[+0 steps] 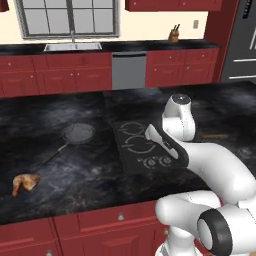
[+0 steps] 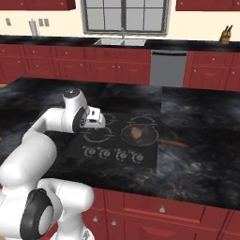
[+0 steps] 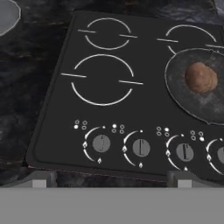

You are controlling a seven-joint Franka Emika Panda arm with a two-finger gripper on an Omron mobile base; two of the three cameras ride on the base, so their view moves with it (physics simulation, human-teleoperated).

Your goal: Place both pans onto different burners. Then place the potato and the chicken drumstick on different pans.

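pan on burner: potato inside | second pan on counter: empty | hand wide

No readable text, brands or numbers anywhere. Only tiny white dot and flame-like marks around the round grey knobs at 6 o'clock on the flat black glass cooktop.

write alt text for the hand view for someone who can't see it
A round dark-grey metal frying pan holding a rounded reddish-brown potato sits on a right-hand burner of the flat black glass cooktop. The two left burners are bare, a row of round knobs runs below, and the gripper is open.
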